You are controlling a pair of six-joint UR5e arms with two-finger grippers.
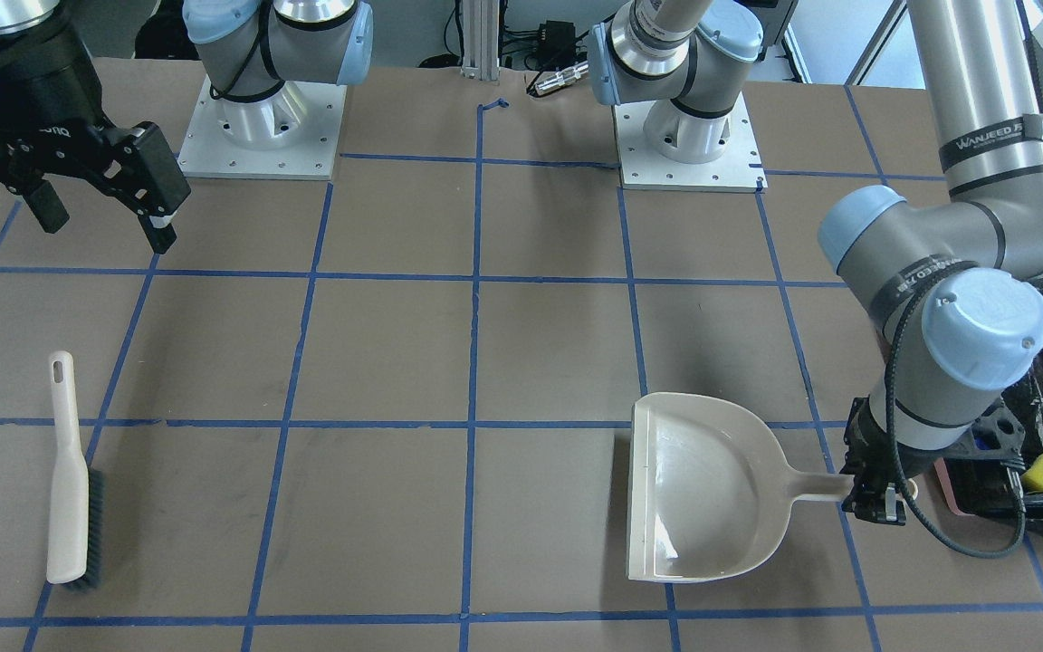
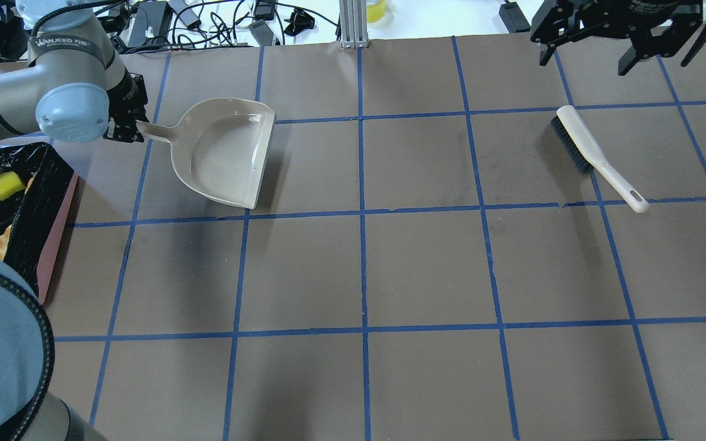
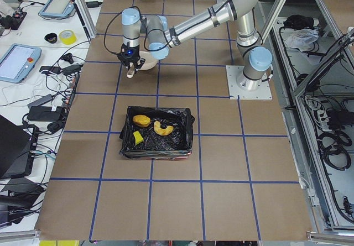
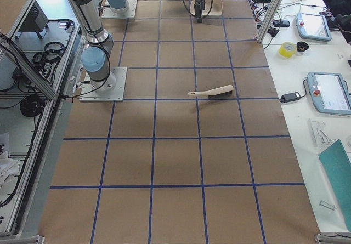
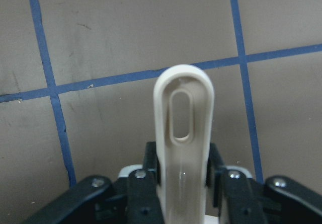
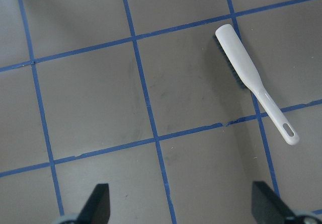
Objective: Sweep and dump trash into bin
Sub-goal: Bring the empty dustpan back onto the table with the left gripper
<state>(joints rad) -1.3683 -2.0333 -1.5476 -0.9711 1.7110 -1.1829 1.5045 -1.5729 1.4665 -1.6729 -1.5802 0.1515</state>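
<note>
We record the left pincer (image 1: 875, 496) clamped on the handle of the dustpan (image 1: 703, 489) beside the bin (image 2: 56, 239) holding the trash (image 3: 142, 120), right pincer (image 2: 583, 58) spread wide.

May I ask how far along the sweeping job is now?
Done: all three trash pieces lie in the bin; the dustpan is empty. In hand: the left gripper grips the dustpan's handle. Left: probably only releasing it; the brush lies on the table, right gripper open.
</note>
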